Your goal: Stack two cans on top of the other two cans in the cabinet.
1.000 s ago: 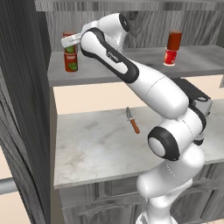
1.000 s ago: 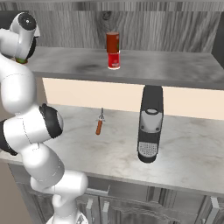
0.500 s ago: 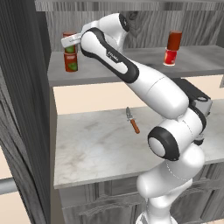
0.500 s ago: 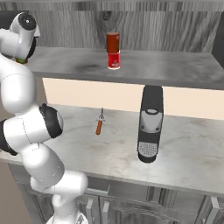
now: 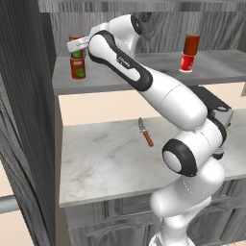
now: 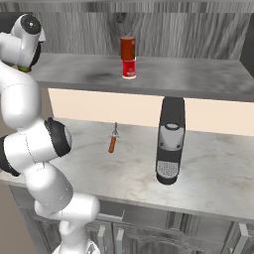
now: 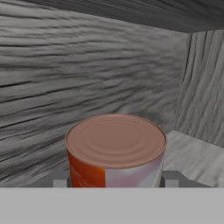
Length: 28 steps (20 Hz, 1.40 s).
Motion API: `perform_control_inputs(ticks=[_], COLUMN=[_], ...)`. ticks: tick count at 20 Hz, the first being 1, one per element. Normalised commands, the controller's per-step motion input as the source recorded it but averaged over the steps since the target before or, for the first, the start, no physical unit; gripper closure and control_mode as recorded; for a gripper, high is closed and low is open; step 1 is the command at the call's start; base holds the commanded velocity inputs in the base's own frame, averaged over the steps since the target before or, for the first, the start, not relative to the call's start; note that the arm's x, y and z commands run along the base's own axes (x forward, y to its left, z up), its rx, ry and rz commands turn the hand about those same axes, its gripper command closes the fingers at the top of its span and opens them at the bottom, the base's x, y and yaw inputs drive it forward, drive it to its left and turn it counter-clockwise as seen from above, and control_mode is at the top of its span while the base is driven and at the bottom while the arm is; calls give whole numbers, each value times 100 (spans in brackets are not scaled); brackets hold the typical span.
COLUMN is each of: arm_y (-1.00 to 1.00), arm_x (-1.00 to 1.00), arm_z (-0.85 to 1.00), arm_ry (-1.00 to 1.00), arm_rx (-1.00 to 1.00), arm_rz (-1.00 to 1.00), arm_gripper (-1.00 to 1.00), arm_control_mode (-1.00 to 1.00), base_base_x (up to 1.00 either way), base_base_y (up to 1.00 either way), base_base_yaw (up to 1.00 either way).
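1. Nothing has shifted since 0.5 s ago; gripper (image 5: 77, 45) sits at the left stack's top can (image 5: 76, 47); grip state unclear.
2. Right stack (image 5: 189, 53) stands on the cabinet (image 5: 144, 74) shelf.
3. Both stacks look built; only release and retreat remain.

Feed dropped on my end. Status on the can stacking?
Pincer at left stack's top can, grip state unclear. Right stack standing on cabinet shelf. Nothing in the way.
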Motion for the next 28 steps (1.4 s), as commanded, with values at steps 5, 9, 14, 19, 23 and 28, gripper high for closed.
perform_control_inputs(ticks=[5, 9, 14, 19, 23, 28], arm_y=[0, 0, 0, 0, 0, 0], arm_x=[0, 0, 0, 0, 0, 0], arm_z=[0, 0, 0, 0, 0, 0], arm_ry=[0, 0, 0, 0, 0, 0], arm_rx=[0, 0, 0, 0, 0, 0], arm_rz=[0, 0, 0, 0, 0, 0], arm_gripper=[100, 100, 100, -100, -100, -100], arm_control_mode=[-100, -100, -100, -100, -100, -100], base_base_x=[0, 0, 0, 0, 0, 0], base_base_y=[0, 0, 0, 0, 0, 0], base_base_yaw=[0, 0, 0, 0, 0, 0])
